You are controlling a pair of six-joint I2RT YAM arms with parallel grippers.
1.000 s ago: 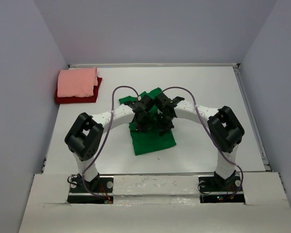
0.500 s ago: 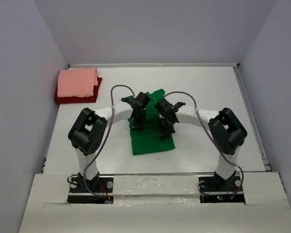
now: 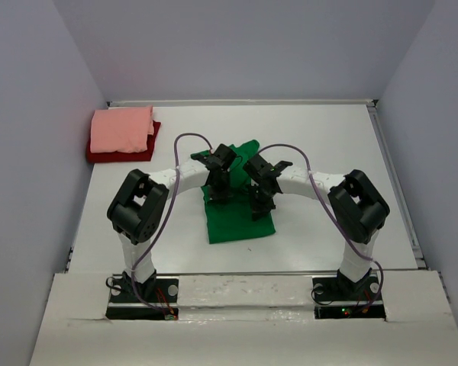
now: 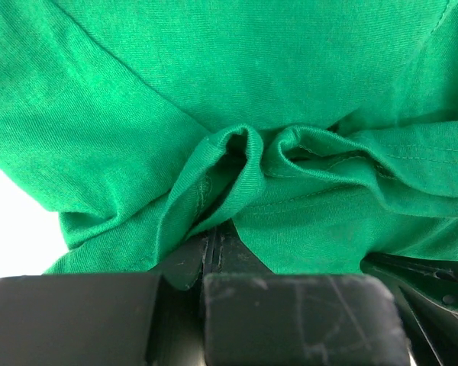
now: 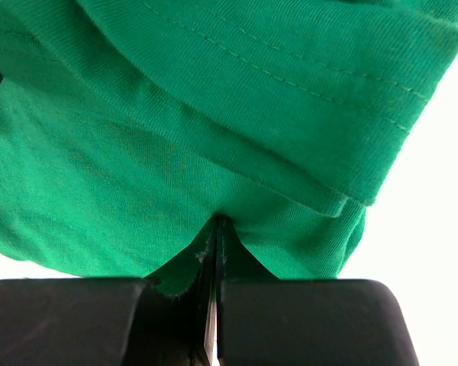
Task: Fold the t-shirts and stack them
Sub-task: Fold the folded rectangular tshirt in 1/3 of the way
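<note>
The bright green t-shirt (image 3: 240, 223) lies partly folded in the middle of the table. My left gripper (image 3: 220, 191) is shut on a bunched fold of the green t-shirt (image 4: 237, 91), with cloth puckered around its tips (image 4: 216, 235). To its right, my right gripper (image 3: 261, 206) is shut on another pinch of the same green t-shirt (image 5: 175, 175), near a hemmed edge; its tips (image 5: 220, 226) are pressed together. At the back left, the salmon-pink t-shirt (image 3: 122, 128) sits folded on top of the dark red t-shirt (image 3: 116, 155).
The white table (image 3: 328, 152) is walled on the left, right and back. A raised white ledge (image 3: 244, 286) runs along the near edge between the two arm bases. Purple cables loop over both arms.
Over the last second both grippers have come down and spread slightly apart with the green cloth still pinched. The shirt's near part has settled flatter. Nothing has moved in the last half second.
</note>
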